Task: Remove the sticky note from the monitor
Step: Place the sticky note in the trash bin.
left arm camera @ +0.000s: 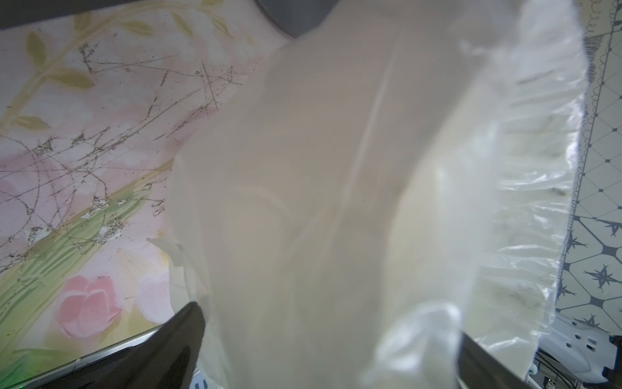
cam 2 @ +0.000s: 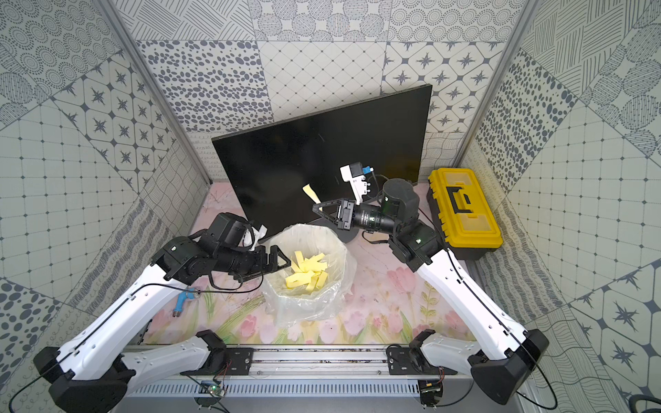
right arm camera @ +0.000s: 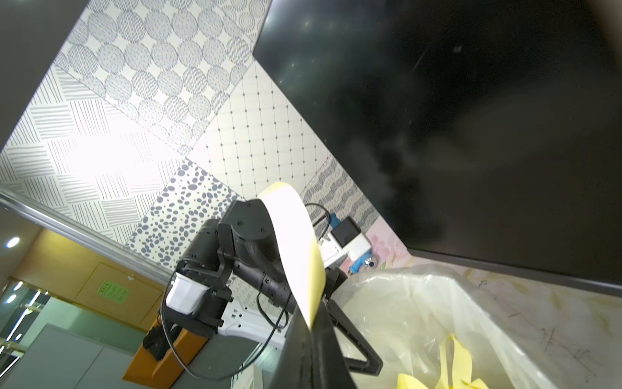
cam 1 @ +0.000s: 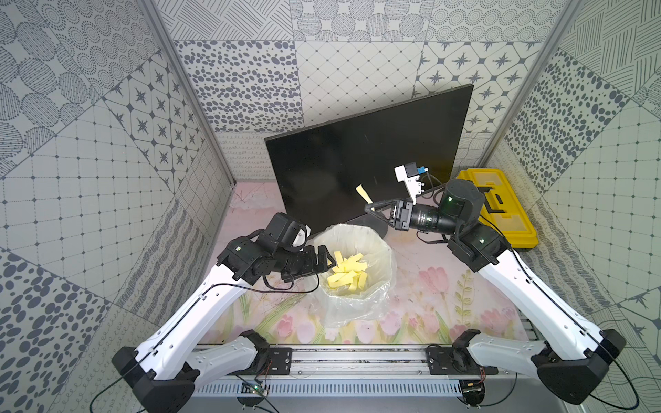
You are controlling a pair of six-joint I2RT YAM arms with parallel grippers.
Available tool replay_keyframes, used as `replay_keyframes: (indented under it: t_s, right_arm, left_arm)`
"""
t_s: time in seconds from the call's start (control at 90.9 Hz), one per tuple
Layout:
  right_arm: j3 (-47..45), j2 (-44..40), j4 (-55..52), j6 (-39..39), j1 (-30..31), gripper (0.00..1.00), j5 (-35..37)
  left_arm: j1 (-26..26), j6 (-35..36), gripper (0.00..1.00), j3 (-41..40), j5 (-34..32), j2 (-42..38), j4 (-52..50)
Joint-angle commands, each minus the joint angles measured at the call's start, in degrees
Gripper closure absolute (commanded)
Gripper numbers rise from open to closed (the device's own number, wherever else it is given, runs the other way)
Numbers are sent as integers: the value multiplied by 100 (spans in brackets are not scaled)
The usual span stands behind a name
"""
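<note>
Right gripper (cam 1: 370, 207) clamped on sticky note (cam 1: 363, 193), which stands free of the monitor (cam 1: 357, 153) behind the fingertips. Waste bin (cam 1: 388, 250) below, likely drop target. Left gripper (cam 1: 323, 259) jaws apart, straddling its rim, probably steadying.

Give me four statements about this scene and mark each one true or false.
1. The right gripper is shut on a yellow note. True.
2. The bin is empty. False: yellow strips lie inside it.
3. The toolbox is red. False: it is yellow and black.
4. The monitor shows a dark screen. True.
</note>
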Motion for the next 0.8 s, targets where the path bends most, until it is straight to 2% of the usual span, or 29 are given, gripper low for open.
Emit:
replay_keyframes:
  t_s: [0.0, 0.275, 0.792]
  right_arm:
    - [-184, -210, -620, -489, 253, 100, 242]
    - [-374, -377, -1650, -930, 618, 100, 582]
    - [-242, -23, -2247, -1351, 865, 100, 790]
  left_arm:
    - [-62, 65, 1, -39, -21, 0, 136]
    - [-66, 23, 1, -156, -49, -84, 213]
    - [-66, -19, 1, -255, -121, -164, 313]
